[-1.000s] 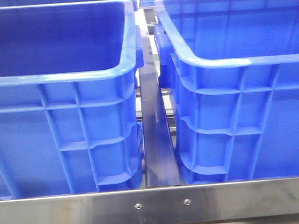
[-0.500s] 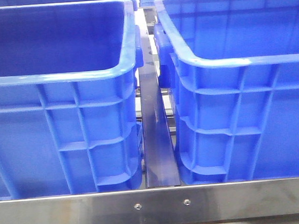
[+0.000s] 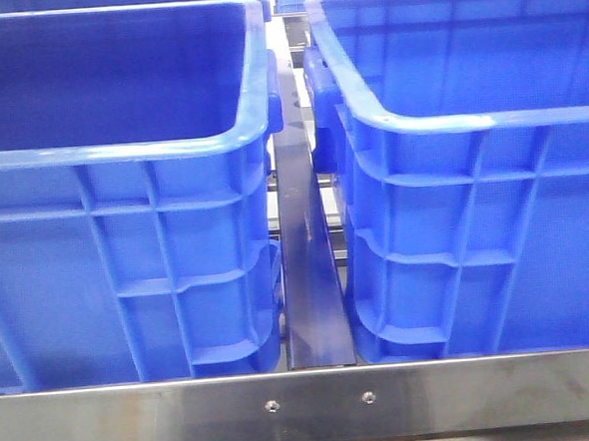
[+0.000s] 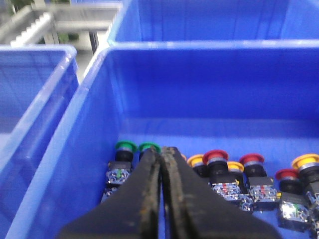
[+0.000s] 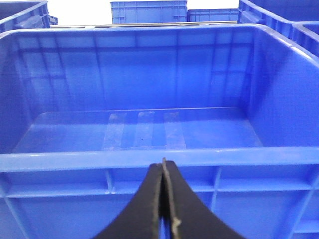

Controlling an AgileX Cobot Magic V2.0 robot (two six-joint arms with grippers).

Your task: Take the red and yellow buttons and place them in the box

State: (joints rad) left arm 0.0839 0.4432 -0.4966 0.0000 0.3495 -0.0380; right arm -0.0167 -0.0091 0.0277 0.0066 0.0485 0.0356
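In the left wrist view my left gripper (image 4: 161, 151) is shut and empty, above the floor of a blue bin (image 4: 84, 114) that holds a row of push buttons. Red buttons (image 4: 215, 156) and yellow buttons (image 4: 197, 160) lie just beside the fingertips, with more red (image 4: 251, 159) and yellow (image 4: 306, 162) ones farther along. Two green buttons (image 4: 125, 146) lie on the other side. In the right wrist view my right gripper (image 5: 163, 164) is shut and empty, just outside the near rim of an empty blue box (image 5: 159, 158). Neither gripper shows in the front view.
The front view shows two tall blue bins, left (image 3: 120, 151) and right (image 3: 468, 120), side by side with a metal rail (image 3: 308, 270) between them and a steel bar (image 3: 306, 405) across the front. More blue bins (image 5: 148, 11) stand behind.
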